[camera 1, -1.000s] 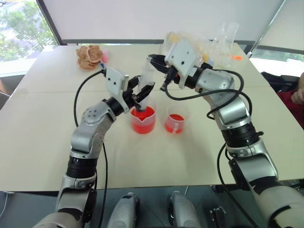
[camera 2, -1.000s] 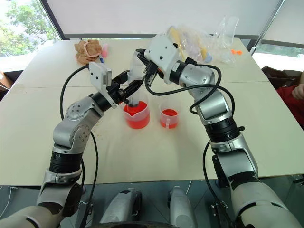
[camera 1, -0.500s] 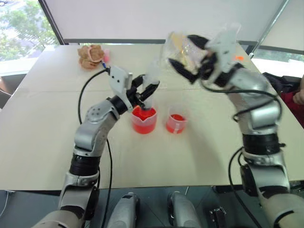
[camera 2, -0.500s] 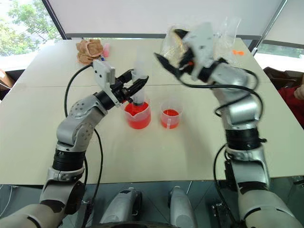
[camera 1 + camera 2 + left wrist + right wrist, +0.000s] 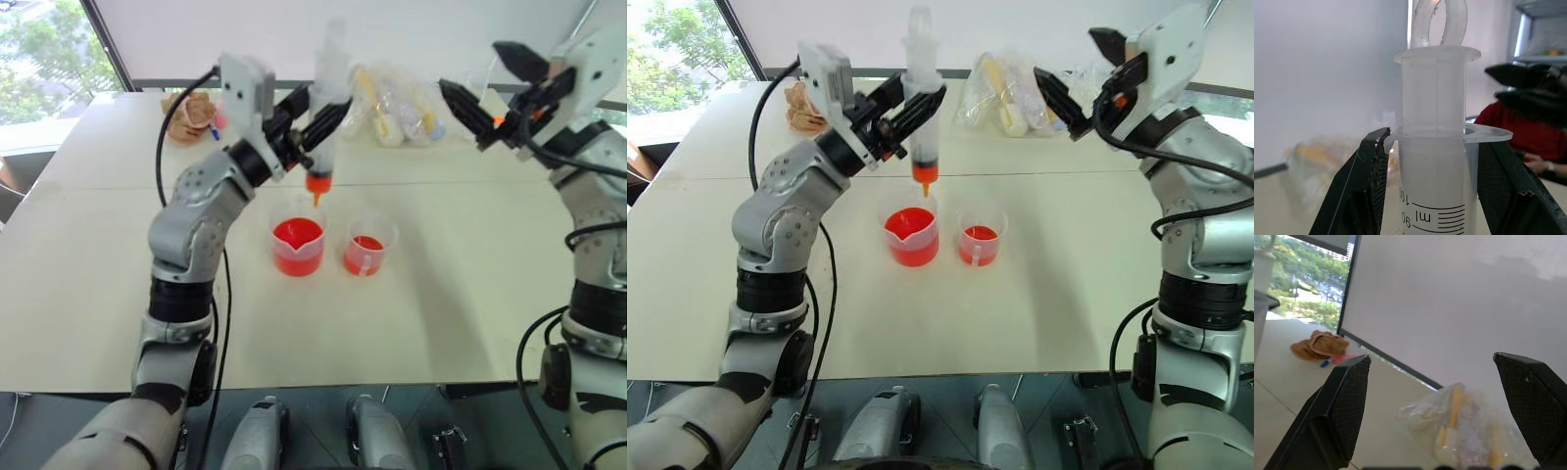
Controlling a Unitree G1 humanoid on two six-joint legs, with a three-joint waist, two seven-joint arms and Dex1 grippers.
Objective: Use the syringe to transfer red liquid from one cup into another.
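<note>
My left gripper (image 5: 315,113) is shut on the barrel of the syringe (image 5: 329,93). It holds the syringe upright, with the orange tip (image 5: 315,187) hanging just above the beaker (image 5: 297,246). That wide, spouted beaker holds the red liquid (image 5: 296,235). The smaller cup (image 5: 369,245), also with red liquid, stands right beside it. In the left wrist view both fingers (image 5: 1359,196) press the syringe (image 5: 1437,147) below its flange, and the plunger ring is on top. My right gripper (image 5: 470,67) hangs open and empty in the air, well to the right of the syringe.
A clear bag of yellow-and-white tools (image 5: 392,103) lies at the back of the table (image 5: 118,294). A brown crumpled thing (image 5: 186,116) sits at the back left. A person in red (image 5: 1518,139) shows beyond the table in the left wrist view.
My left gripper has lifted the syringe up out of the beaker. My right gripper has opened, left the plunger and swung up and to the right.
</note>
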